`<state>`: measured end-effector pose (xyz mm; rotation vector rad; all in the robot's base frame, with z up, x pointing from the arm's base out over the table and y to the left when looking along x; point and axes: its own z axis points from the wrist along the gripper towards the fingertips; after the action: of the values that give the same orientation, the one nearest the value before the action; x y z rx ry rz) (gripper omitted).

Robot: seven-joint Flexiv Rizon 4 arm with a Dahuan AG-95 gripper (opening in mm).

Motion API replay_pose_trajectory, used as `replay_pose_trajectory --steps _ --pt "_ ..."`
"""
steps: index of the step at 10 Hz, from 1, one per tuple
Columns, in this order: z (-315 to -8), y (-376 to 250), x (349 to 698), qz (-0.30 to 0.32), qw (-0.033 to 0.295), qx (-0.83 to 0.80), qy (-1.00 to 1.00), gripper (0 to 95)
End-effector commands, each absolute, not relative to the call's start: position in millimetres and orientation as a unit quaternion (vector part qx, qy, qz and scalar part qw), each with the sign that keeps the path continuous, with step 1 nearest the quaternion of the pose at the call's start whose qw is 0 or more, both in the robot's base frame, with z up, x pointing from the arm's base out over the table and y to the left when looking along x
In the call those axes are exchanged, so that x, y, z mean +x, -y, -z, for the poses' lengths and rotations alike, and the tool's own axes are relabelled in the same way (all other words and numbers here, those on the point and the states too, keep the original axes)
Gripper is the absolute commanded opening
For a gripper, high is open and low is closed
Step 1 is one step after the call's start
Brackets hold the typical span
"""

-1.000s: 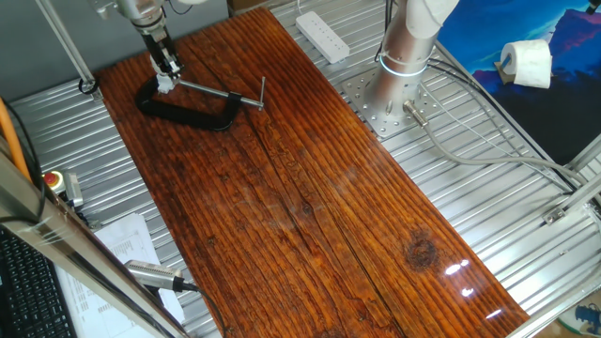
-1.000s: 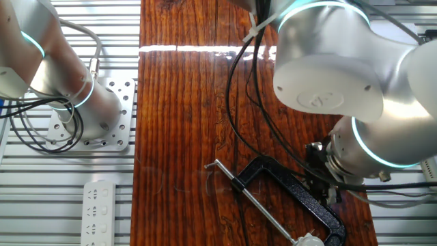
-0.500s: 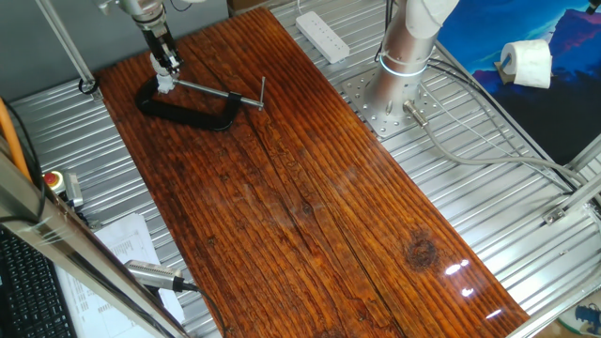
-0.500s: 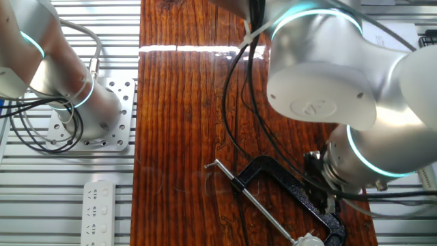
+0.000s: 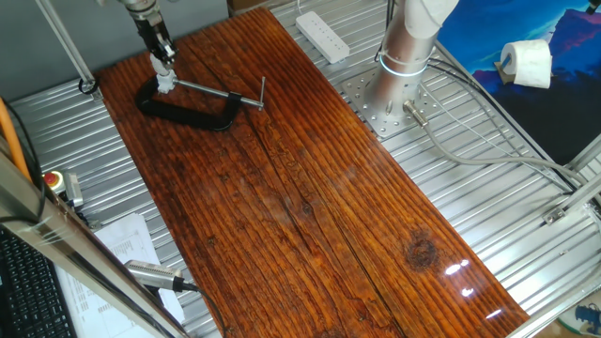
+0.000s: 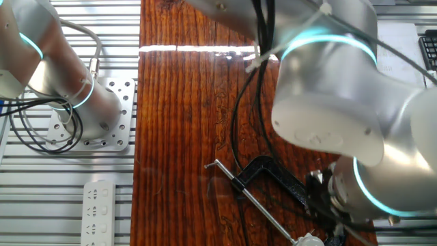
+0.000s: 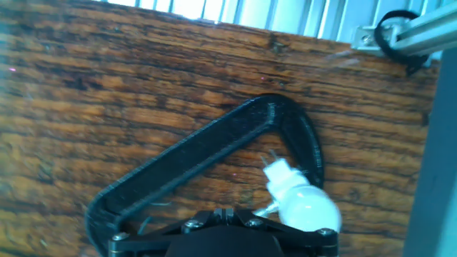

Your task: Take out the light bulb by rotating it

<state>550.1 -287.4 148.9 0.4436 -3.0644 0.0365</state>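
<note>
The light bulb (image 5: pixel 165 82) is small and white and sits at the left end of the black C-clamp (image 5: pixel 192 111), on the clamp's steel screw bar (image 5: pixel 221 92). My gripper (image 5: pixel 163 64) hangs just above the bulb with its fingers close together and nothing between them. In the hand view the bulb (image 7: pixel 305 205) lies to the right of my gripper (image 7: pixel 223 212), its white base pointing at the clamp (image 7: pixel 207 153). In the other fixed view the bulb (image 6: pixel 308 239) shows at the bottom edge beside the clamp (image 6: pixel 283 186), and the arm hides my fingers.
The clamp lies on a wooden board (image 5: pixel 310 207) set on a ribbed metal table (image 5: pixel 470 122). The arm's base (image 5: pixel 399 66), a white power strip (image 5: pixel 322 34) and cables (image 5: pixel 470 155) are at the right. An emergency stop button (image 5: pixel 53 179) is at the left.
My gripper has moved a little sideways above the bulb, and the arm has swung nearer the other fixed camera. The bulb and the clamp have stayed in place.
</note>
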Motion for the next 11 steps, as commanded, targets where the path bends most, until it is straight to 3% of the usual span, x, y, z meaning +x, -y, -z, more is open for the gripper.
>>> replay_pose_trajectory --steps 1,4,5,11 --pt "-149.4 293.7 547.0 -0.013 0.021 0.156 0.988 0.0" --pt "-150.2 310.1 545.5 -0.019 0.028 0.181 0.983 0.0" --pt "-150.7 316.8 544.8 -0.018 0.029 0.194 0.980 19.0" --pt "-149.6 341.1 542.9 -0.013 0.023 0.231 0.973 19.0"
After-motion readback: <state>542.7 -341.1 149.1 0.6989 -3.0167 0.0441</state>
